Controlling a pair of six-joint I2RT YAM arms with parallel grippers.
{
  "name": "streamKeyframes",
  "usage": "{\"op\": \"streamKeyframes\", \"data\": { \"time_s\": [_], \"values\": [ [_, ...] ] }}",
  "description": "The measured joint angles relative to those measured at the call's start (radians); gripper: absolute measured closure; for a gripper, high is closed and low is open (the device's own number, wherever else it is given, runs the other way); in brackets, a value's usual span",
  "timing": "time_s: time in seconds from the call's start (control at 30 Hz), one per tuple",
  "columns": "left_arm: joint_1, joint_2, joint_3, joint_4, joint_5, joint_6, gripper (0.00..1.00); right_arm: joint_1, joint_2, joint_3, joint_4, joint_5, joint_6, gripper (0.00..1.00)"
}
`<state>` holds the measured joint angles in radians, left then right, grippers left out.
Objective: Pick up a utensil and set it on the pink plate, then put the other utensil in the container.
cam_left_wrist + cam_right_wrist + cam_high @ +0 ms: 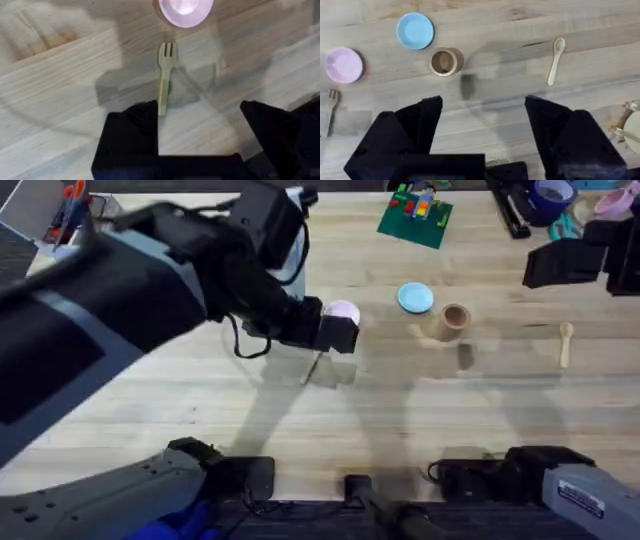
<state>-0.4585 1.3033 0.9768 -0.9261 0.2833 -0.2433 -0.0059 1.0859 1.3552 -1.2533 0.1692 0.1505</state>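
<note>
- The left gripper (200,135) hangs with jaws spread wide above the wooden fork (164,77), which lies mid-desk just beside the pink plate (185,10).
- Centre the jaws across the handle, lower, then pinch.
- The right gripper (482,127) waits released.

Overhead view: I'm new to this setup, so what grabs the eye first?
The left arm looms large, its open claw hovering above the wooden fork lying just short of the pink plate. Farther right sit the blue plate, the tan cup and the spoon.
</note>
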Motion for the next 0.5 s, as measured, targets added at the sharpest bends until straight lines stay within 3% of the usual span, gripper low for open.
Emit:
{"op": "streamKeyframes", "data": {
  "time_s": [0.27,0.5],
  "values": [
    [-0.001,0.008,-0.055,0.053,-0.052,-0.002,0.006,0.000,0.000,0.000,0.000,0.000,0.000,0.005],
    [-0.033,0.131,-0.055,0.060,-0.087,-0.004,0.006,0.000,0.000,0.000,0.000,0.000,0.000,0.004]
  ]
}}
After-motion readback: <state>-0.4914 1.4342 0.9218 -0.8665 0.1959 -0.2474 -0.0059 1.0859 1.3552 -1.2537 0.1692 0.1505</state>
